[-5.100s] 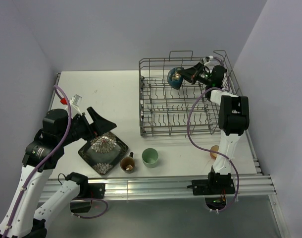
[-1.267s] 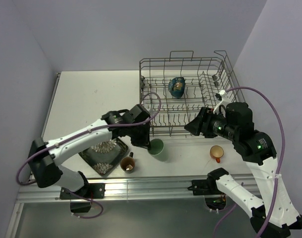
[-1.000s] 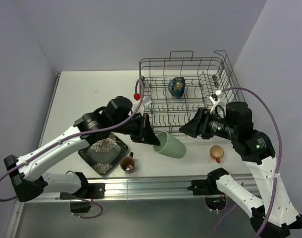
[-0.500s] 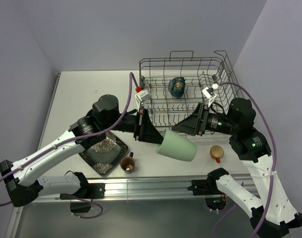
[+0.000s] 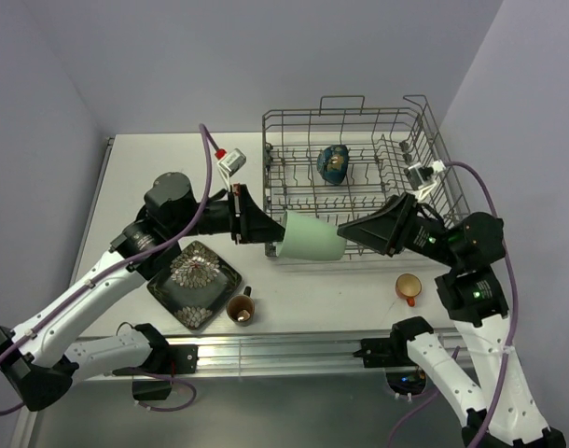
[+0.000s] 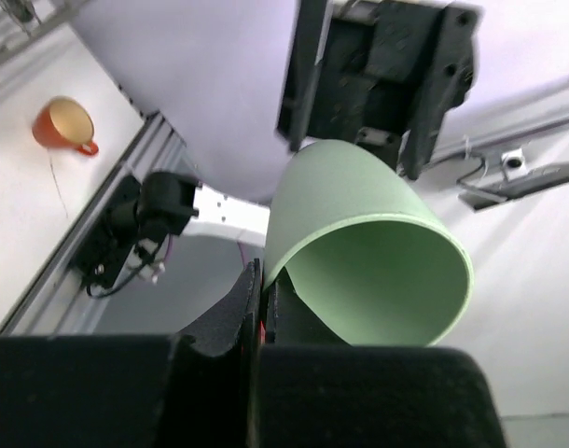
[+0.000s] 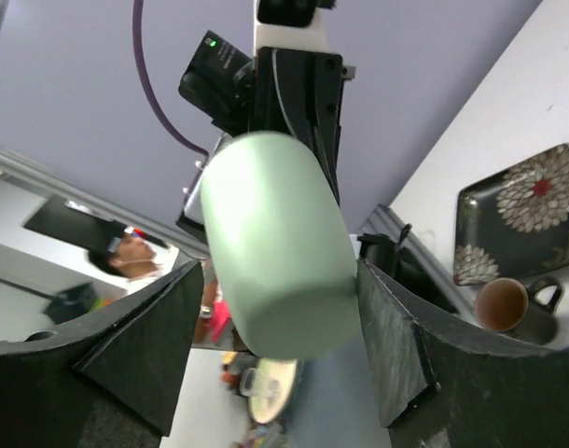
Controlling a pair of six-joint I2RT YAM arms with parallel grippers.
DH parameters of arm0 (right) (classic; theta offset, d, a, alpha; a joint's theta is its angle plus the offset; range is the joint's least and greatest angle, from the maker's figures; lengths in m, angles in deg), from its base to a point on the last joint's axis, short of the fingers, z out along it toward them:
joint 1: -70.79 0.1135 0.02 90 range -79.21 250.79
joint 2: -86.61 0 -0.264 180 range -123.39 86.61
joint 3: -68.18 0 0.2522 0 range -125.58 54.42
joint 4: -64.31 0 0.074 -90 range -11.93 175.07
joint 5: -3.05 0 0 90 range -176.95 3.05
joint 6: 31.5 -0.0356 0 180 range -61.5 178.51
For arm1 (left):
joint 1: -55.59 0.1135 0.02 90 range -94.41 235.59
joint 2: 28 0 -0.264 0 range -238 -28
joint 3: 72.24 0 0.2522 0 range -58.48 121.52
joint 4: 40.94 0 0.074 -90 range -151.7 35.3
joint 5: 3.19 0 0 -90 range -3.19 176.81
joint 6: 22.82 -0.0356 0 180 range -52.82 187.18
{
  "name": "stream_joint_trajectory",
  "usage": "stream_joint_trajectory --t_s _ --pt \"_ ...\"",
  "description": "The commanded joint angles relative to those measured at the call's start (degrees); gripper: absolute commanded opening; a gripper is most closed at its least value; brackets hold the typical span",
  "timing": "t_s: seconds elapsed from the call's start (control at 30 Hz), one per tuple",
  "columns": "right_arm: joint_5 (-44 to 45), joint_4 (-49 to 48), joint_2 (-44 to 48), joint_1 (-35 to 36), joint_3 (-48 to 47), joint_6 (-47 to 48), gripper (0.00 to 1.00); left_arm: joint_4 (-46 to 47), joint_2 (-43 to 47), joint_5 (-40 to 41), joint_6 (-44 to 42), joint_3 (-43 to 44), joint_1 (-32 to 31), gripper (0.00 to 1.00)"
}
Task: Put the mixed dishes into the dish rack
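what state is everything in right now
pale green cup, held aloft on its side
left gripper, shut on its rim
right gripper, open around its base
dark bowl, on edge in dish rack
orange cup, upright on table
brown cup, upright on table
square plate, flat on table

White arms, black joints; purple cables loop behind my black wedge-shaped jaws (a red-tipped white block sits behind the left pair).
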Motion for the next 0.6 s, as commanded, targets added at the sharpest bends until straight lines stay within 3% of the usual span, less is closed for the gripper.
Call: stream_joint_trajectory --t_s 0.0,0.13,0.57 --pt "-3.06 -14.29 0.77 -0.33 4.62 -9.96 0.75 9.45 0.94 1.76 3.92 -1.18 3.05 0.0" --pt "-1.3 -16.22 1.12 -0.33 6.12 -8.65 0.87 15.09 -0.55 -0.88 6.82 -1.36 3.5 0.0" --pt "-0.95 -30.47 -2.31 -0.33 7.97 -16.38 0.86 21.77 -1.26 -3.52 12.01 -5.22 3.93 0.0"
